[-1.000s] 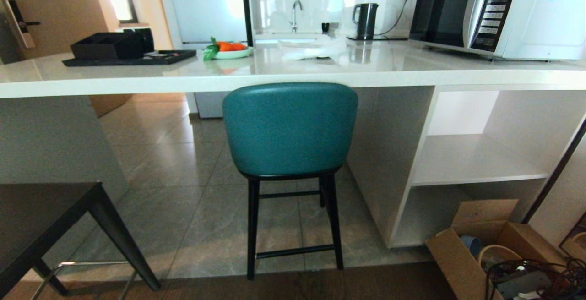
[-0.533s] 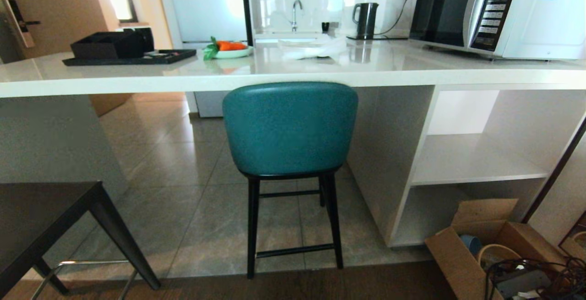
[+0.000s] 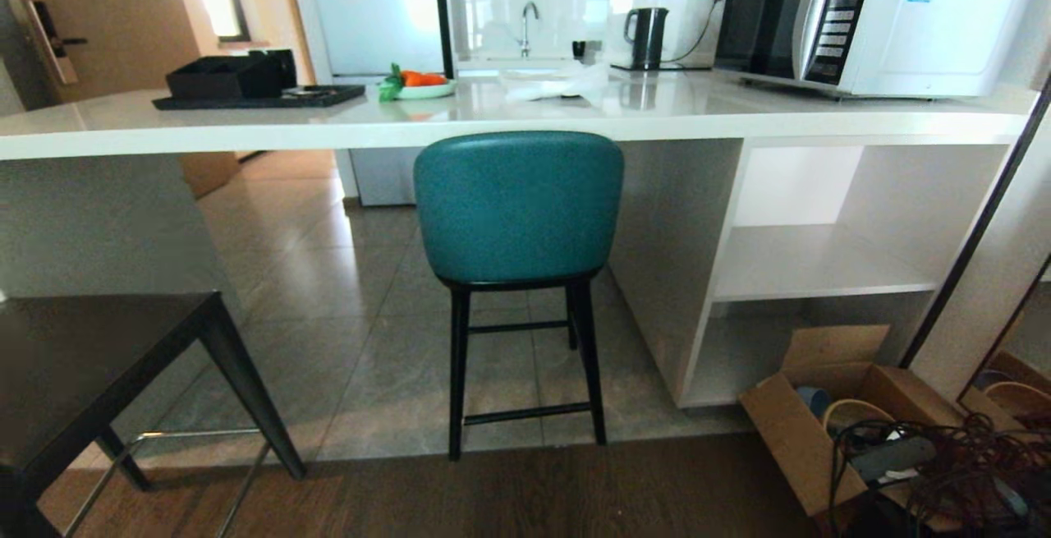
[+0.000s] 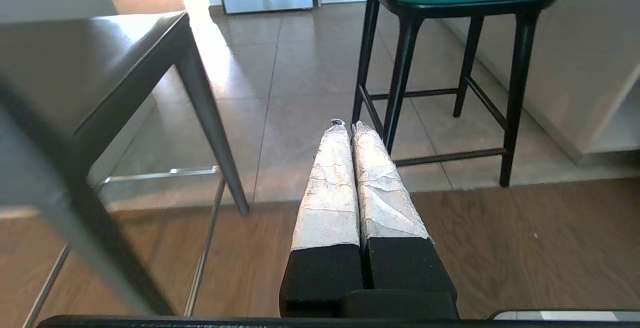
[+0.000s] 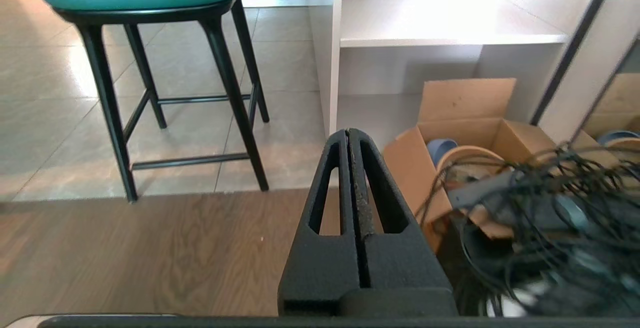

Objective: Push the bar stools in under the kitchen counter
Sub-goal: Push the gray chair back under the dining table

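Hanging low, left hand (image 4: 348, 125) and right hand (image 5: 348, 132) pressed together, empty; teal stool (image 3: 517, 209) ahead, well apart.

Teal stool (image 3: 518, 208) sits centred under the counter (image 3: 246, 131) edge, backrest top level w/ the slab, so no gap above it. Open tiled floor (image 3: 328, 300) to its left, through to the counter's end panel (image 3: 90, 226). Dark grey stool (image 3: 98, 357) blocks the near left corner; chrome footrest (image 3: 176, 437) low. On the right, only a narrow gap between the teal stool & shelf unit (image 3: 813, 267). Cardboard box (image 3: 829, 415) & cable tangle (image 3: 944, 464) clutter the floor near right.
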